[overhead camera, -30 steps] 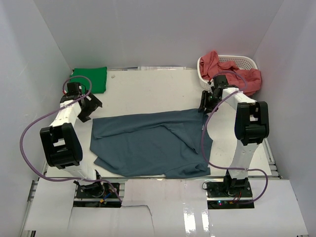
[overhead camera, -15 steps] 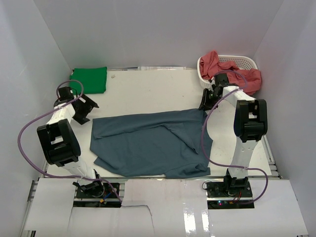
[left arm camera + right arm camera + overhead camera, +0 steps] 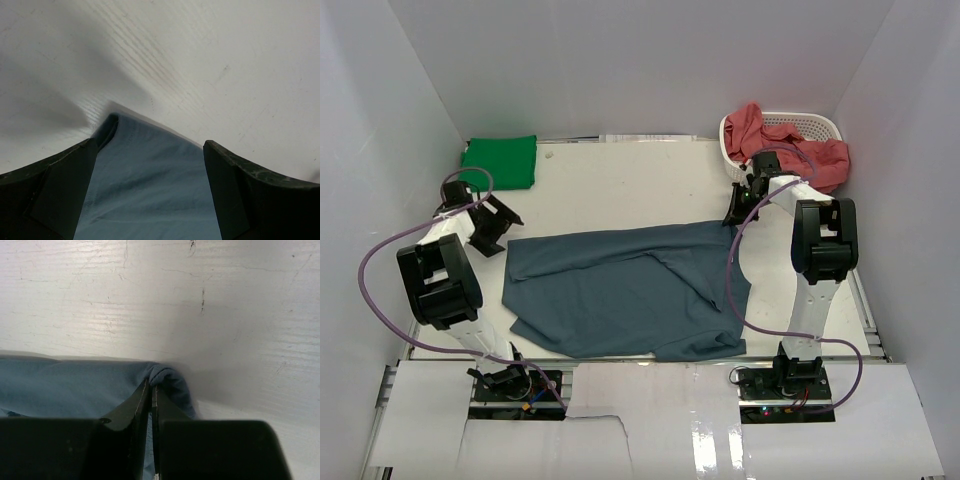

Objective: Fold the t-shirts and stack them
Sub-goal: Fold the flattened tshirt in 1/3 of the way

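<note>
1. Top external view, nearest you: the slate blue t-shirt (image 3: 625, 290) lies spread across the middle of the white bench (image 3: 620, 185). Its lower edge is just beyond the two arm bases at the bottom of the frame. It is loosely flat, and a creased flap runs diagonally through its right half.
2. At mid-left of the frame, your left hand (image 3: 500, 225) sits at the shirt's upper-left corner. It is released, with its fingers spread wide.
3. In the left wrist view, the two dark fingers (image 3: 55, 190) of the left hand (image 3: 150, 145) stand well apart at the lower corners of the frame. The blue cloth (image 3: 145, 190) fills the gap between them and comes to a point on the bare bench (image 3: 200, 50) beyond. You cannot tell from here whether the fingers touch the cloth.
4. At mid-right of the top view, your right hand (image 3: 733, 213) is down at the shirt's upper-right corner, clenched on it.
5. The right wrist view shows that hold. The fingers (image 3: 130, 405) of the right hand (image 3: 151, 387) are pressed together, and a small bunched fold of the blue corner (image 3: 170, 382) is pinched at their tips. The rest of the cloth (image 3: 60, 385) stretches to the left, and scuffed bench (image 3: 150, 290) lies beyond it.
6. Farthest from you, at the upper left, the green t-shirt (image 3: 502, 162) lies as a neat folded square against the back wall, well apart from the blue one.
7. At the upper right stands the white basket (image 3: 790, 125). The salmon red t-shirts (image 3: 825, 160) are heaped in it and spill over its rim, just behind the right arm.
</note>
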Robot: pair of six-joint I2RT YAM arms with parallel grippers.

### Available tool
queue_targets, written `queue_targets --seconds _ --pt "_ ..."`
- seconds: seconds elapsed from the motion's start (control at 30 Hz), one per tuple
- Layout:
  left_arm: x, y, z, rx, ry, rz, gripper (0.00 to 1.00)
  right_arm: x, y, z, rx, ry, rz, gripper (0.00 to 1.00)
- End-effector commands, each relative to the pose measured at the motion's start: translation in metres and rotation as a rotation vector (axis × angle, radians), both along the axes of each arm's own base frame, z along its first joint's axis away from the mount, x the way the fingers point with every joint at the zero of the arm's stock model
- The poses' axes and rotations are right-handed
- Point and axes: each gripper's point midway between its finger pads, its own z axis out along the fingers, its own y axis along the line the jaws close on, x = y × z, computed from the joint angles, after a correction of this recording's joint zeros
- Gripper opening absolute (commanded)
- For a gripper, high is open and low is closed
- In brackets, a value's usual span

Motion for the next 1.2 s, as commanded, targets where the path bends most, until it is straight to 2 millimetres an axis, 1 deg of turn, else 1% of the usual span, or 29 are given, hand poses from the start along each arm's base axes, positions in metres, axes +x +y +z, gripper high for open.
queue_targets --seconds 0.0,0.03,0.33,0.43,0.47,0.57,0.87,1.03,1.17 --pt "-0.005 0.003 -0.005 0.033 0.006 -0.008 0.98 0.014 0.004 0.016 0.029 -0.054 0.002 0.08" --pt "-0.007 0.003 -0.009 0.033 0.014 -0.008 0.98 0.014 0.004 0.016 0.028 -0.058 0.004 0.08" --pt "-0.013 -0.002 -0.019 0.011 0.034 -0.023 0.98 0.012 0.004 0.013 0.028 -0.050 0.002 0.08" --pt "-0.013 -0.006 -0.021 -0.008 0.032 -0.034 0.93 0.010 0.004 0.011 0.029 -0.046 0.004 0.08" --pt "-0.014 -0.008 -0.022 -0.014 0.031 -0.041 0.83 0.010 0.004 0.011 0.028 -0.044 0.004 0.08" --pt "-0.016 -0.011 -0.022 -0.023 0.024 -0.047 0.74 0.010 0.005 0.010 0.030 -0.044 0.005 0.08" --pt "-0.023 -0.014 -0.014 -0.016 0.006 -0.057 0.72 0.010 0.005 0.010 0.032 -0.042 0.006 0.08" --pt "-0.028 -0.014 -0.015 -0.031 0.017 -0.050 0.62 0.009 0.004 0.009 0.028 -0.040 0.004 0.08" --pt "-0.034 -0.009 -0.012 -0.028 0.013 -0.028 0.61 0.009 0.004 0.009 0.029 -0.038 0.005 0.08"
